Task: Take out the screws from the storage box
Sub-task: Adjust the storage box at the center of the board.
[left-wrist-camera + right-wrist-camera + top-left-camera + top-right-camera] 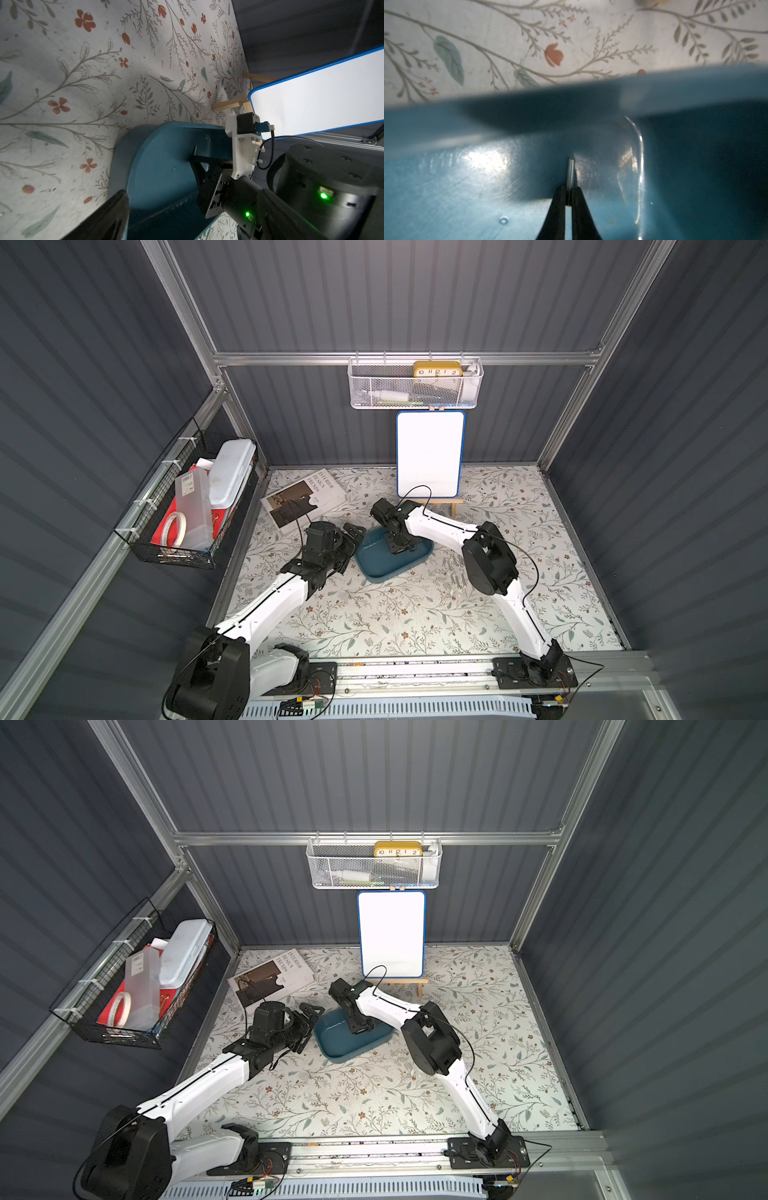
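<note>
In storage box (467, 187), R pincer (569, 191) pinches screw (571, 172) (one end hidden).

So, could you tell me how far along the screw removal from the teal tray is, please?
Done: several small silver metal screws lie on the floral tabletop beside the shallow teal plastic tray. In hand: the right gripper is shut on one thin screw inside the tray. Left: lifting it out; the tray floor in view shows no others. The left gripper hangs open by the tray.
</note>
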Robot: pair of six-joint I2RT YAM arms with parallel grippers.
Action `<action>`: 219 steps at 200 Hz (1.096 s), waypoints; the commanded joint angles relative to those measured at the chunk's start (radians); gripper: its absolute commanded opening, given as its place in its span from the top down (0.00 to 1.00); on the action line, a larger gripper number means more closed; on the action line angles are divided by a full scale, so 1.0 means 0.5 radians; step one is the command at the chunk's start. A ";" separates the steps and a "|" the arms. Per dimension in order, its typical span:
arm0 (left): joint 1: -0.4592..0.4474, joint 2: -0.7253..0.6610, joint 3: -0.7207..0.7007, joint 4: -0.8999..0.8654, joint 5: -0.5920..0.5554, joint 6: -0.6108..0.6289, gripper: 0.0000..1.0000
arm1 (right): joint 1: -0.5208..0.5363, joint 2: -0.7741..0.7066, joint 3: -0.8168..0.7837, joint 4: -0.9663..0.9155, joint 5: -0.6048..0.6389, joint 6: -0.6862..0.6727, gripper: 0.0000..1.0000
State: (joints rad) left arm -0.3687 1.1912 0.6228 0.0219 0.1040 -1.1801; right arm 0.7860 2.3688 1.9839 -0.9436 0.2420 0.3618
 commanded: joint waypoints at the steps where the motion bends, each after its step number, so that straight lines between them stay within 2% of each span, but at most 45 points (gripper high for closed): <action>1: -0.014 -0.055 0.021 -0.010 -0.022 0.019 0.01 | -0.004 -0.001 0.073 -0.111 0.071 -0.021 0.95; 49: -0.014 -0.046 0.152 -0.065 -0.099 0.079 0.01 | -0.004 -0.276 -0.038 0.032 0.020 -0.030 0.94; 89: -0.014 -0.046 0.167 -0.071 -0.101 0.081 0.01 | -0.018 -0.247 -0.035 0.002 0.062 -0.053 0.90; 134: -0.014 -0.057 0.120 -0.059 -0.096 0.103 0.01 | -0.069 -0.276 -0.112 -0.002 -0.046 -0.033 0.84; 151: -0.014 -0.001 0.123 -0.056 -0.089 0.117 0.01 | -0.069 -0.316 -0.163 0.020 -0.093 -0.033 0.78; 179: -0.042 0.129 0.149 -0.078 -0.104 0.127 0.01 | -0.072 -0.400 -0.283 0.060 -0.097 -0.029 0.75; 219: -0.262 0.426 0.189 -0.114 -0.174 0.058 0.06 | -0.081 -0.491 -0.441 0.068 -0.084 -0.012 0.74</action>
State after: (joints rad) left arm -0.4385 1.3235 0.6941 0.0063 0.0387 -1.1450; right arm 0.7479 2.1811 1.8000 -0.9127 0.1986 0.3439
